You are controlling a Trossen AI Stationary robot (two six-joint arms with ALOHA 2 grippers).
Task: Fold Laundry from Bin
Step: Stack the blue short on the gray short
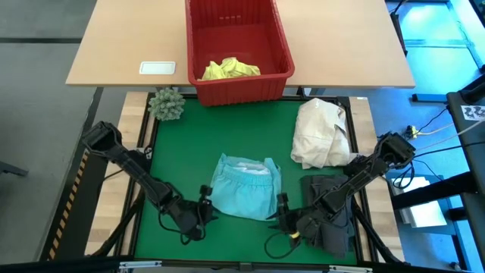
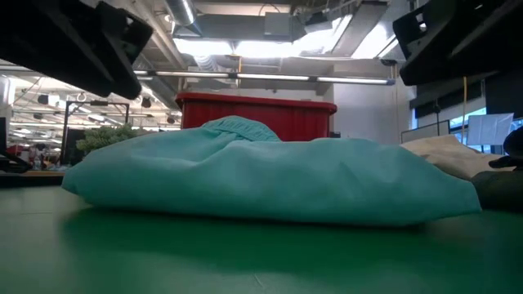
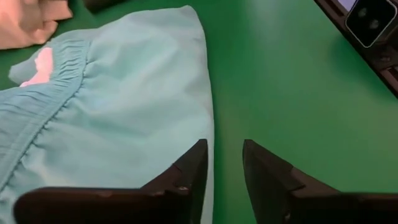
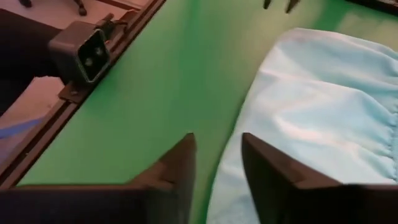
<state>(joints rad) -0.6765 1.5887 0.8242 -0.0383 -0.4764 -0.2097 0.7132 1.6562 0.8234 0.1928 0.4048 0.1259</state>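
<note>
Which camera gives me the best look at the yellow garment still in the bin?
The high view: it looks straight down into the red bin, where the yellow garment lies crumpled against the near wall. The low view shows only the bin's wall; neither wrist view shows it.

The folded garment [image 1: 244,186] lay mid-mat, between the left gripper [image 1: 204,209] and right gripper [image 1: 283,215]; the bin [image 1: 282,47] stood behind, holding 1 garment [image 1: 229,69].

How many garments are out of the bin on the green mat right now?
3: a turquoise garment mid-mat, a cream garment at the far right, a dark garment under the right arm. The yellow garment sits in the bin; it may hide others.
</note>
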